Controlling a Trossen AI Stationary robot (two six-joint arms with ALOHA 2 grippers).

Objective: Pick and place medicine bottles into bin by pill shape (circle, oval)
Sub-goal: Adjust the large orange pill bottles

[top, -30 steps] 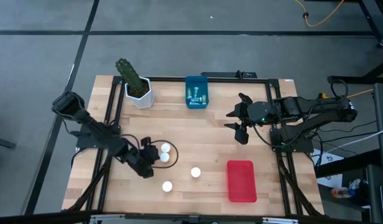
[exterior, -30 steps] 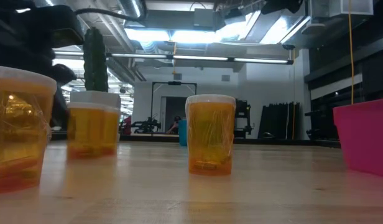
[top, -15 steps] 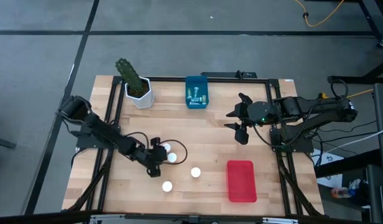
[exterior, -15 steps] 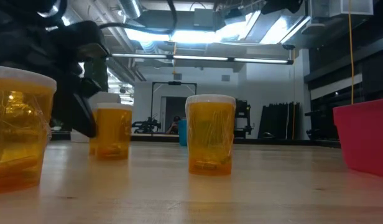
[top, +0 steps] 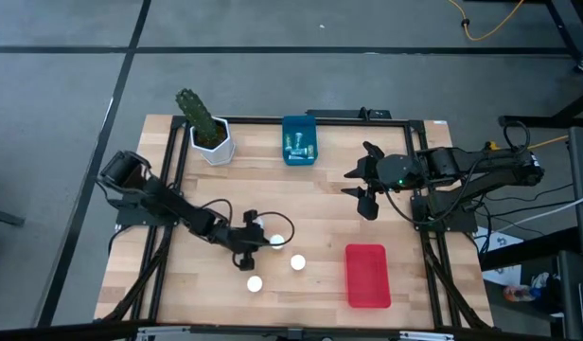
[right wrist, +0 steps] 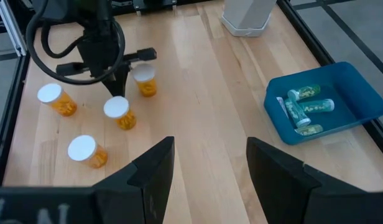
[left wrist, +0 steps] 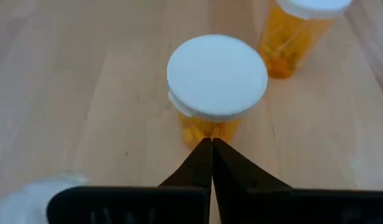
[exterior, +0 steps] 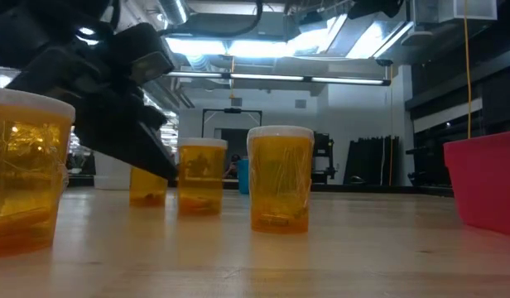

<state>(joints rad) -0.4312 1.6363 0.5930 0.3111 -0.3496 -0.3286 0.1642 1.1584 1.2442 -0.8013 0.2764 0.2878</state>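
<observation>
L gripper (top: 256,239) low over table centre-front, fingers pressed together, tips touching side of orange bottle (top: 275,242) w/ white cap; holding nothing. Looks like nudge/line-up step, not grasp. Three more orange bottles nearby: (top: 253,223), (top: 297,262), (top: 255,283). Small bottles lie in blue bin (top: 299,140); red bin (top: 367,276) holds none. Next: push bottle a little further, then draw back. R gripper (top: 362,186) waits mid-right, fingers apart.

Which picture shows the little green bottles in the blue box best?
The right wrist view: the small greenish bottles lie in the blue bin, seen plainly from close. The high view shows them tiny. The low view shows only a sliver of the bin; the left wrist view shows neither.
</observation>
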